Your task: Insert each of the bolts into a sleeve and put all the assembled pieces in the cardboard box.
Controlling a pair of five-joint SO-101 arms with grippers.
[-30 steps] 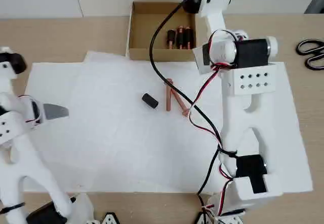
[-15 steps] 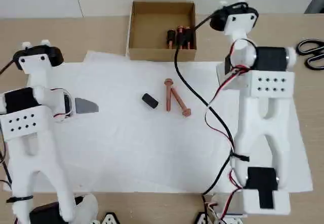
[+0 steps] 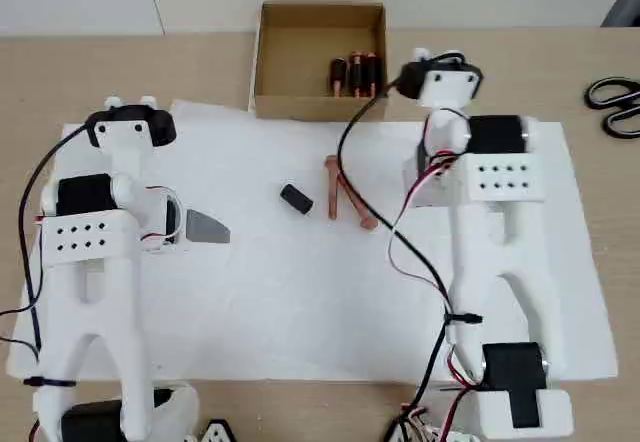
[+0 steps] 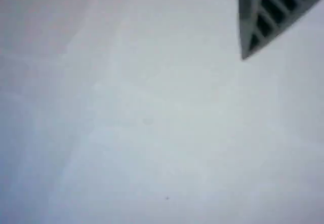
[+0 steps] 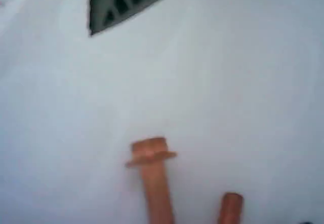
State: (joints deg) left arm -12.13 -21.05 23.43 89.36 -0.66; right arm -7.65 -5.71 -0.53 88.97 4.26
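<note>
Two copper bolts (image 3: pixel 333 187) (image 3: pixel 356 204) lie crossed in a V near the middle of the white foam mat (image 3: pixel 300 302). A short black sleeve (image 3: pixel 295 199) lies just left of them. The cardboard box (image 3: pixel 300 32) at the back holds three assembled pieces (image 3: pixel 355 74) side by side. My left gripper (image 3: pixel 205 227) hangs low over bare mat, well left of the sleeve; its grey tip (image 4: pixel 268 11) shows in the left wrist view. My right arm (image 3: pixel 490 162) stands just right of the bolts. In the right wrist view my right gripper (image 5: pixel 126 1) is a short way from one bolt's flanged head (image 5: pixel 151 153).
Black scissors (image 3: pixel 615 107) lie on the wooden table at the far right. A black cable (image 3: pixel 365 187) from the right arm loops over the mat beside the bolts. The mat's front and left parts are bare foam.
The left arm has swung in from the table's left edge toward the middle. The right arm has drawn back from over the box and now stands beside the bolts.
</note>
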